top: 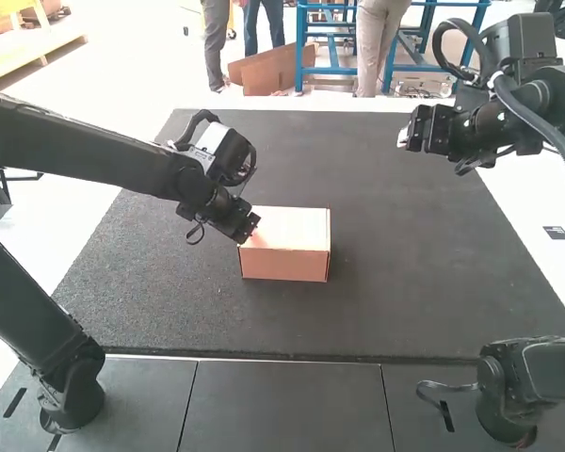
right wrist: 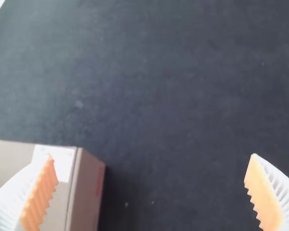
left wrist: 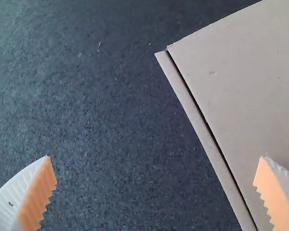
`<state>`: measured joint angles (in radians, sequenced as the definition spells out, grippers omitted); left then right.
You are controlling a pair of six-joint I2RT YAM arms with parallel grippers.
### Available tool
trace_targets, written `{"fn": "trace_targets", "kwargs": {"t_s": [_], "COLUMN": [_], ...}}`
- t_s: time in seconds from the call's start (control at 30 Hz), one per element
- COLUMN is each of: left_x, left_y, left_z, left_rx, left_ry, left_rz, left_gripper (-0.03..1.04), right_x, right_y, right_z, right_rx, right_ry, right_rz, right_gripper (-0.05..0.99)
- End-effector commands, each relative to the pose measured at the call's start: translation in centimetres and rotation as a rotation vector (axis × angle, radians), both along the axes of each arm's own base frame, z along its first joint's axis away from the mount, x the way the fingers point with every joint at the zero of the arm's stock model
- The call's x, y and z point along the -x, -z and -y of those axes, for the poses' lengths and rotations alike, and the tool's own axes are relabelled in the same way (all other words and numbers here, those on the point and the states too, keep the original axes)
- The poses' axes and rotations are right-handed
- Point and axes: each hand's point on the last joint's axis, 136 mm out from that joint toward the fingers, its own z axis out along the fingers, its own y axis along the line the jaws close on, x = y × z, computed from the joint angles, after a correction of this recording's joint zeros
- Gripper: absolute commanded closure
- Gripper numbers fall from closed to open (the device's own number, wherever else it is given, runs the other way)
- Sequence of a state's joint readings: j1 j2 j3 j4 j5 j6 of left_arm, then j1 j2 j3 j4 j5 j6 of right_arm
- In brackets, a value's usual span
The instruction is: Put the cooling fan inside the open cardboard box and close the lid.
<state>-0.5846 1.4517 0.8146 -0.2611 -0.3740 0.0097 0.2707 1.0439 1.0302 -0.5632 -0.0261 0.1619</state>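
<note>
- Cardboard box (top: 284, 243) sits near the middle of the black mat (top: 424, 264) on the bench (top: 287, 405), lid lying flat and shut.
- Left gripper (top: 246, 227) is at the box's 10 o'clock top corner in the high view. Whether it touches there, cannot tell.
- Left wrist view adds that the jaws are wide: one orange pad (left wrist: 36, 197) is over the mat, the other (left wrist: 272, 195) over the box top. A narrow strip of a lower layer shows along the lid edge.
- Right gripper (top: 410, 130) is raised toward 2 o'clock from the box, well apart from it.
- Right wrist view adds that its jaws are wide with nothing held, and shows a white label (right wrist: 62, 161) on the box top.
</note>
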Motion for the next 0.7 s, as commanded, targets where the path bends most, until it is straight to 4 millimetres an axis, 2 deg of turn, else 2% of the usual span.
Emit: {"fn": "trace_targets", "kwargs": {"t_s": [0.0,0.1,0.3,0.4,0.5,0.67], "left_x": [0.2,-0.4,-2.3,-2.6,-2.4,-2.0], "left_y": [-0.8,-2.7,-11.8,-15.5,-17.7,-19.2], "left_z": [0.1,0.4,1.0,0.8,0.7,-0.7], "left_rx": [-0.013,0.018,0.169,0.259,0.357,0.465], "left_ry": [0.025,0.022,0.011,0.005,-0.003,-0.023], "left_rz": [0.026,0.069,0.241,0.307,0.344,0.393], "left_gripper": [0.04,0.04,0.04,0.04,0.04,0.04], "right_x": [0.0,-0.1,-0.2,-0.1,-0.4,-0.6], "right_y": [-2.3,-2.7,-3.7,-4.8,-6.3,-7.4], "right_z": [0.3,0.4,0.4,0.4,0.4,0.7], "right_rx": [-0.030,-0.032,-0.037,-0.030,-0.040,-0.031], "right_ry": [0.016,0.018,0.023,0.007,0.002,0.006], "right_rz": [0.052,0.061,0.085,0.131,0.216,0.331], "right_gripper": [0.04,0.04,0.04,0.04,0.04,0.03]}}
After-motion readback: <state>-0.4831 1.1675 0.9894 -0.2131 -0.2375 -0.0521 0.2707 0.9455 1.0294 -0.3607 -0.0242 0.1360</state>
